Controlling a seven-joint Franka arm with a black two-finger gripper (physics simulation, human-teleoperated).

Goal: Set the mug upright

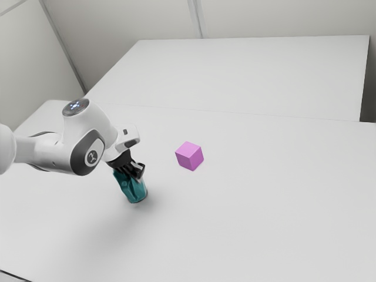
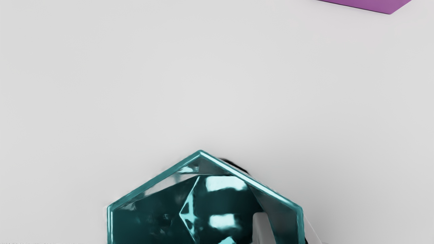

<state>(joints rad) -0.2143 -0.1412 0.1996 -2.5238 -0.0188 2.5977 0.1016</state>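
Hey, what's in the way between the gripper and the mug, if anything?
Nothing visible. The gripper is right at the teal mug's open end. The pink cube sits off toward the exterior view's right, not between them.

A smooth, matte, white counter (image 1: 264, 205) spans the near part of the exterior view. Beyond a thin, straight, grey seam (image 1: 235, 113) lies a flat white surface (image 1: 247, 76), its far edge near a plain, pale grey far wall (image 1: 282, 17). A narrow, upright grey strip (image 1: 198, 17) marks that wall; a darker slanting strip (image 1: 61, 47) borders the pale left wall (image 1: 29, 59). Soft, diffuse light leaves blurred grey shading on the counter, and a dark grey patch (image 1: 370, 103) shows at the far right.
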